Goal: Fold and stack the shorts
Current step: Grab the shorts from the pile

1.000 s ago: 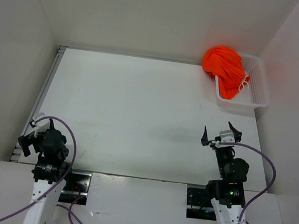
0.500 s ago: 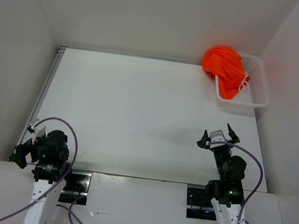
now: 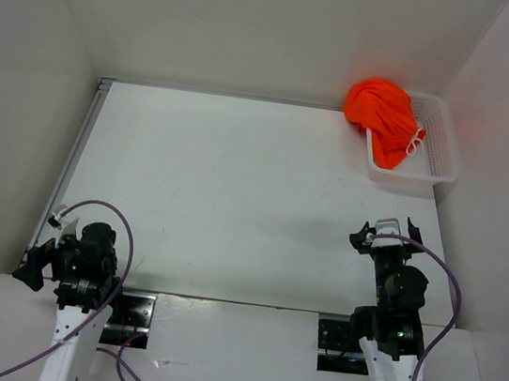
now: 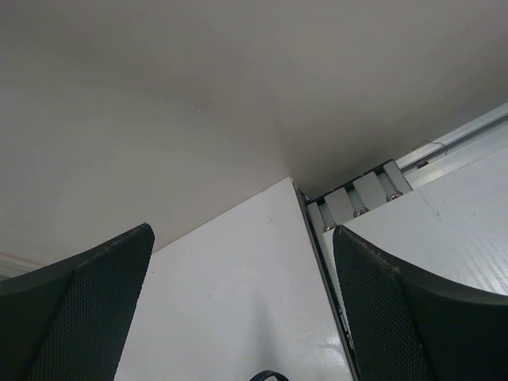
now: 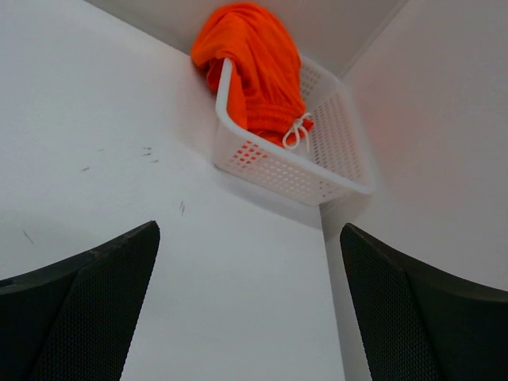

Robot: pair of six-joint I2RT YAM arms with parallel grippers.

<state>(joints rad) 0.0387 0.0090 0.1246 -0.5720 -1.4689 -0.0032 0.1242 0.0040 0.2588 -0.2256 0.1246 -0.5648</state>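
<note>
You have the left fingers spread wide, and they hold nothing and touch nothing. They point towards the near left corner, where the edge of the desk meets the grey side wall. The right fingers are also wide apart and hold nothing. They stand over the desk close to the right arm's own base and face the far right corner.

The shorts lie bunched in the white mesh basket, which stands on the desk at that far right corner, against the side wall. The orange fabric fills the left part of the basket and spills over its left rim. In the right wrist view you can see the thin white drawstring lying in a loose loop on top of the fabric. Both pairs of fingers are well apart from the shorts.
</note>
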